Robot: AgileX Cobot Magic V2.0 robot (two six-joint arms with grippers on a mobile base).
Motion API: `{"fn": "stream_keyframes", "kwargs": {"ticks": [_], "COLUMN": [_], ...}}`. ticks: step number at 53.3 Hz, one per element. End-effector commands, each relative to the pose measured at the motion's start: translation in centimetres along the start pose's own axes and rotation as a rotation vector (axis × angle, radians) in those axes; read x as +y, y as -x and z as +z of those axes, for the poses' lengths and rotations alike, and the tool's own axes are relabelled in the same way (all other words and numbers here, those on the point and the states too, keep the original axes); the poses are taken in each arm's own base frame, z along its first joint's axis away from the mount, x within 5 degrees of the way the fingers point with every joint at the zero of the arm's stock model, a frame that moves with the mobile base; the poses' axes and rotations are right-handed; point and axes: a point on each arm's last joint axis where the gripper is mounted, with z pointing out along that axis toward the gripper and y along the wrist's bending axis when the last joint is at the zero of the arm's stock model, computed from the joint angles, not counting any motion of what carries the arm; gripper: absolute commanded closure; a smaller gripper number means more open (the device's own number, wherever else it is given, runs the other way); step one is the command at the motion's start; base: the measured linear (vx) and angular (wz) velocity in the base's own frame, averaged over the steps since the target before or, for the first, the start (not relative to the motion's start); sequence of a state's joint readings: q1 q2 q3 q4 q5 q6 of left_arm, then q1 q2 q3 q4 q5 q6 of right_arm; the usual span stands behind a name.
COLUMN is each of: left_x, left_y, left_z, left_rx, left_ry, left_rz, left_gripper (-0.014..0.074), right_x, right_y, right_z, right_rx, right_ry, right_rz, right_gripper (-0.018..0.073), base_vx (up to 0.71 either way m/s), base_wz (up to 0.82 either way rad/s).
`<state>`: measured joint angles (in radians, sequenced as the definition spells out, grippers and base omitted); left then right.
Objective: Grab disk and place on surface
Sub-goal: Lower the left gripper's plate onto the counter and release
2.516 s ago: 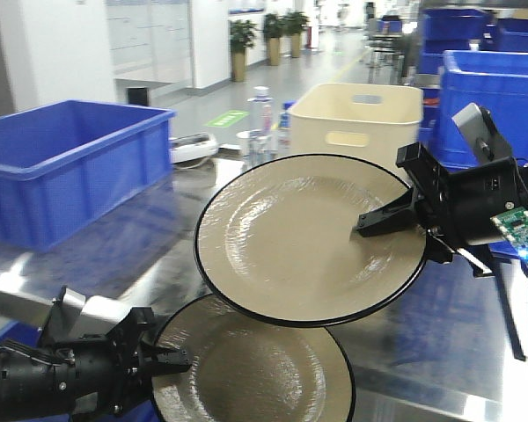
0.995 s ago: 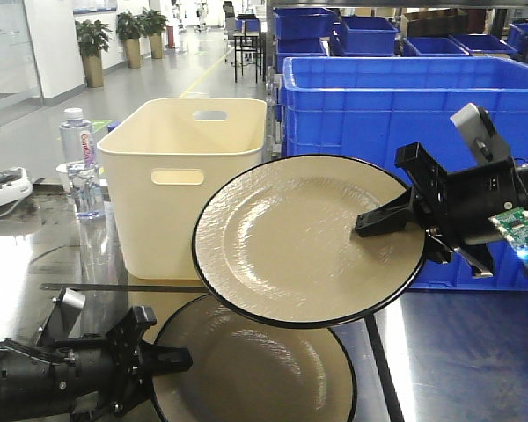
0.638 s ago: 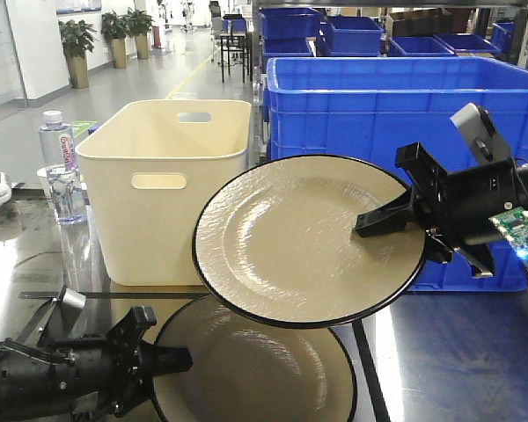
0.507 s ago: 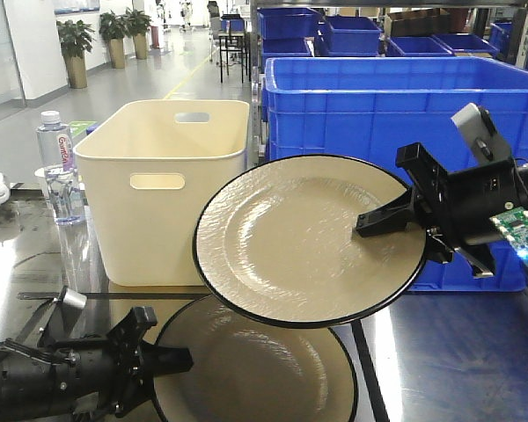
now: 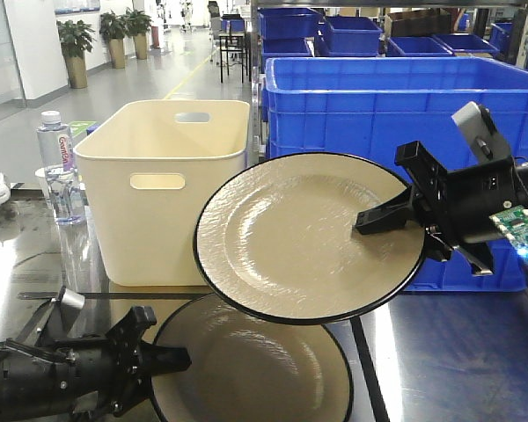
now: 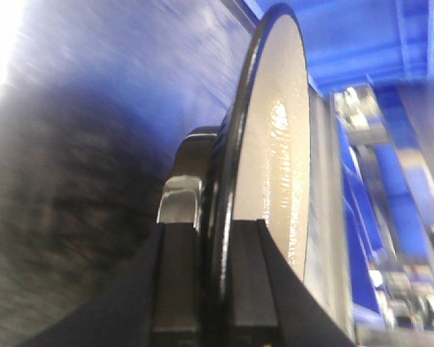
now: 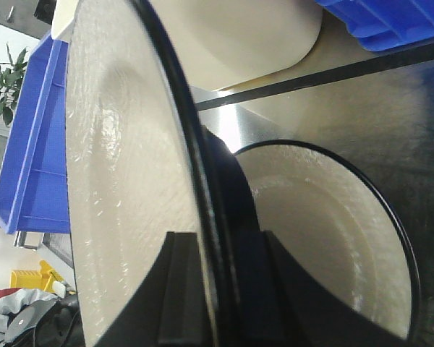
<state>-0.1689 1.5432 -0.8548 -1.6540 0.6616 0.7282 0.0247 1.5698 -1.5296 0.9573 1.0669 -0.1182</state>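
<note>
Clamping the upper disk [image 5: 299, 237] by its rim, right gripper [image 5: 370, 221] jaws hold it tilted in midair, left gripper [image 5: 171, 359] jaws pinching the lower disk [image 5: 255, 374], low over the glossy tabletop [image 5: 449, 356]

Left end effector [image 5: 178, 358] low, right end effector [image 5: 366, 222] raised, both jaws clamped.

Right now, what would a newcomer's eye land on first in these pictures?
Two cream plates with black rims dominate: the upper plate hangs mid-air at centre, pinched at its edge by the right gripper, and the lower plate is just below it, gripped by the left gripper. Behind stand a cream tub and a big blue bin.
</note>
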Motion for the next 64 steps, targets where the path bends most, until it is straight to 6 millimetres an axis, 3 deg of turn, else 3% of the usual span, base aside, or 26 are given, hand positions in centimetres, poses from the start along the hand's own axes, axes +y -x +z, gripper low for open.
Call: {"fn": "stream_keyframes", "kwargs": {"ticks": [1,14,20,28,36,43,50,58,64], "left_x": [-2.3,-1.3,-1.0,-0.7,-0.7,-1.0,-1.7,-2.8,-4.1], "left_y": [0.8,1.0,0.8,0.6,0.6,1.3,2.1,2.3,2.0], "left_z": [-1.0,-1.0,-1.0,-1.0,-1.5,-3.2,-5.9,-8.8,-10.5], "left_rx": [-0.066,-0.097,-0.078,-0.048,-0.041,-0.074,-0.149,-0.231,-0.292], "left_ry": [-0.09,0.018,0.05,0.091,0.121,0.132,0.15,0.168,0.16], "left_rz": [-0.089,-0.006,0.046,0.121,0.191,0.272,0.338,0.422,0.473], "left_gripper": [0.0595,0.0581,0.0536,0.0404,0.0207,0.0061,-0.0026,-0.0031,-0.0011], "right_x": [3.1,3.1,3.1,3.1,3.1,3.1,3.0,2.6,2.6], "right_y": [0.7,0.8,0.9,0.9,0.9,0.9,0.9,0.9,0.6], "right_z": [-2.2,-2.2,-2.3,-2.3,-2.3,-2.3,-2.2,-2.0,0.2], "right_rx": [-0.128,-0.145,-0.151,-0.151,-0.151,-0.151,-0.151,-0.153,-0.117], "right_ry": [0.124,0.122,0.125,0.125,0.124,0.121,0.11,0.078,0.066], "right_rz": [-0.002,-0.001,0.002,0.002,0.001,-0.002,-0.013,-0.022,-0.032], "right_gripper": [0.0567,0.0567,0.0567,0.0567,0.0567,0.0567,0.0567,0.0567,0.0567], "base_vx": [0.0,0.0,0.0,0.0,0.0,0.0,0.0,0.0,0.0], "base_wz": [0.0,0.0,0.0,0.0,0.0,0.0,0.0,0.0,0.0]}}
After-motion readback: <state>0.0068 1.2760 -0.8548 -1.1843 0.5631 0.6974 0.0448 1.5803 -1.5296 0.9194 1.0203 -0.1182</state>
